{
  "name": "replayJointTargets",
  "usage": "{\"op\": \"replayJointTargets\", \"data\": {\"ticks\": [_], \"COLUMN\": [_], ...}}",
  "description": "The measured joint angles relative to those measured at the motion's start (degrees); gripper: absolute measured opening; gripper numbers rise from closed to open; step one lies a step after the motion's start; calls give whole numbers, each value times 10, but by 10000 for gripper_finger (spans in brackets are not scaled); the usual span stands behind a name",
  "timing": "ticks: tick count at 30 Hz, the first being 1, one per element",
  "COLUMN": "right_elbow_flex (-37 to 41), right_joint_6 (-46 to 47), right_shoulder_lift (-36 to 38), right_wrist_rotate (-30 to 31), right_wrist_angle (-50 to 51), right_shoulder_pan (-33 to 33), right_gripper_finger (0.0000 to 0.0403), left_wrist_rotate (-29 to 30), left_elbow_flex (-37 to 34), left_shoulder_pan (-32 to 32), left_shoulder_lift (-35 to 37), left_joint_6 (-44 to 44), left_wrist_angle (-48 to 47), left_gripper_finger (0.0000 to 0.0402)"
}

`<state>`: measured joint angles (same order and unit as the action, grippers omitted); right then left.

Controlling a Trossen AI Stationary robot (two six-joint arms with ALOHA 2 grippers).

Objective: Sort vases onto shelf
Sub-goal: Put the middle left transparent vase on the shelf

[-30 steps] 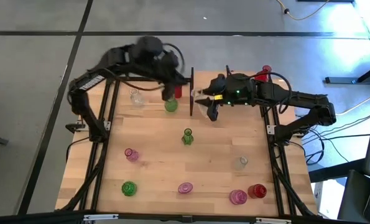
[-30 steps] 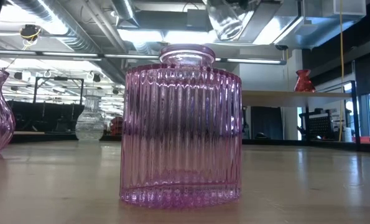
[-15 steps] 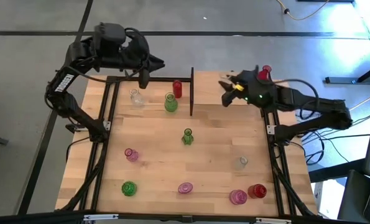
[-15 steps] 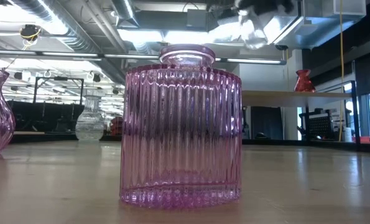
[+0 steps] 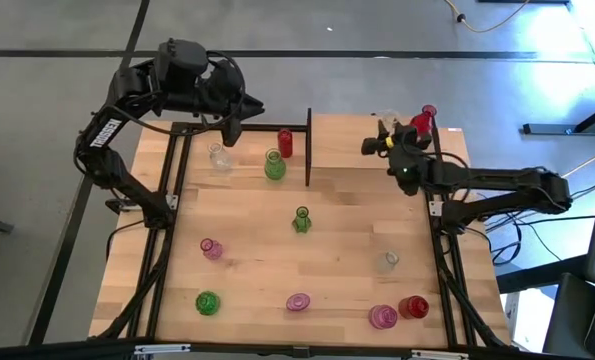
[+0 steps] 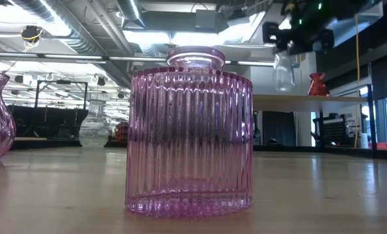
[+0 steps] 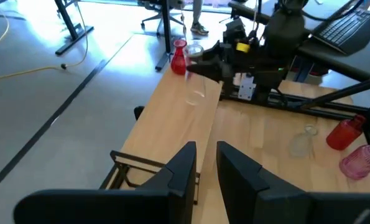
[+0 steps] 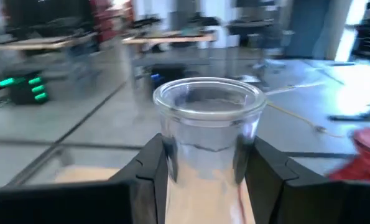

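Clear glass, smooth-walled and narrow at the neck: my right gripper (image 8: 203, 168) pinches the clear vase (image 8: 207, 124) just under its rim, one finger on each side. It hangs upright over the shelf (image 5: 362, 130) at the table's far right, close beside the red vase (image 5: 424, 117) that stands at the shelf's right end.

Risks, as I judge them: the hold is on slick glass near the top, so the body could swing or slide out on a sharp stop. Lowering too near the red vase could knock it. Releasing before the base sits flat on the board would tip it.

My left gripper (image 7: 204, 163) waits above the table's far left corner, fingers nearly together with a thin gap, holding nothing. Other vases stand across the table (image 5: 347, 230), unsorted.
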<state>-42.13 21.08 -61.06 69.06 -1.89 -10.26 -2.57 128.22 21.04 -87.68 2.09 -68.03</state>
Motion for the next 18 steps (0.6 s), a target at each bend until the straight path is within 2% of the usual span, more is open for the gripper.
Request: {"op": "replayJointTargets", "data": {"ticks": [4,11,18], "right_elbow_flex": [36,40,40], "right_joint_6": [-20,-156,-164], "right_shoulder_lift": [-3,-36,-78], "right_wrist_rotate": [-8,-45,-33], "right_wrist_angle": [-96,-182,-219], "right_shoulder_pan": [-37,-91,-120], "right_gripper_finger": [132,132,132], "left_wrist_rotate": [0,-1,-1], "left_elbow_flex": [0,0,0], "left_shoulder_pan": [0,0,0], "left_shoulder_lift": [-1,0,0], "left_joint_6": [0,18,27], "left_wrist_angle": [-11,-30,-34], "left_gripper_finger": [57,57,57]}}
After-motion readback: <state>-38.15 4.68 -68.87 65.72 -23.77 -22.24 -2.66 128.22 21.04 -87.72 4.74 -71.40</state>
